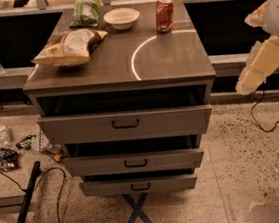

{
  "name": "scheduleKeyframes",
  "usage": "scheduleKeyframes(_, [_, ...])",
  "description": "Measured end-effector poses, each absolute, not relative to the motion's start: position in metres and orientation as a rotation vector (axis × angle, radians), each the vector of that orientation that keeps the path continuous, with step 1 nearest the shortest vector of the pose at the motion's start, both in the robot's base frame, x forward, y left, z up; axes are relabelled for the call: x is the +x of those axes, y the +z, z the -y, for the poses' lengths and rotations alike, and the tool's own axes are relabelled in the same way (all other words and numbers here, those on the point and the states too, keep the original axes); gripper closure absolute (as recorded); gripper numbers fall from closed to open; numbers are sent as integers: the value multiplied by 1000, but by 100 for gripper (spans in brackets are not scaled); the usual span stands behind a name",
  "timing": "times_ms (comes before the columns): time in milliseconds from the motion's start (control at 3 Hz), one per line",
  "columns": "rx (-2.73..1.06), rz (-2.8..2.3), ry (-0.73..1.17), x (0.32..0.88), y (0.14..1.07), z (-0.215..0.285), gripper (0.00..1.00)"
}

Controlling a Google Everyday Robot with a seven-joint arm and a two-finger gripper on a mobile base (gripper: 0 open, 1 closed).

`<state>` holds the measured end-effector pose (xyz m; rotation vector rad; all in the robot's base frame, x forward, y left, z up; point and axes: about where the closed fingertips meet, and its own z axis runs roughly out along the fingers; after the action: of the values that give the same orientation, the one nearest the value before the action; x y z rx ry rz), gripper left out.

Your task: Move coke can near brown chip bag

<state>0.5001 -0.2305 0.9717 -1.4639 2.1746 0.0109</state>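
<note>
The coke can (164, 14) stands upright at the back right of the grey cabinet top (164, 63). The brown chip bag (70, 46) lies flat at the left side of the top, well apart from the can. Part of my arm (263, 60), a cream-coloured link, hangs at the right edge of the view, off to the right of the cabinet and above the level of its top. My gripper is in view there, open.
A white bowl (122, 18) sits between bag and can at the back. A green bag (85, 11) lies at the back left. Three drawers (126, 125) stand partly open. Cables, a black bar (24, 204) and litter lie on the floor.
</note>
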Motion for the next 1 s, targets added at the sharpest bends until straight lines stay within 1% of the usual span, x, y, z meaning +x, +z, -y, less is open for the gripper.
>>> scheduleKeyframes(333, [-1199,-2102,141,554,953,238,0])
scheduleKeyframes(667, [-999,-2000,149,606,955,243,0])
scheduleKeyframes(1000, [-1004,-1993,129,607,960,242,0])
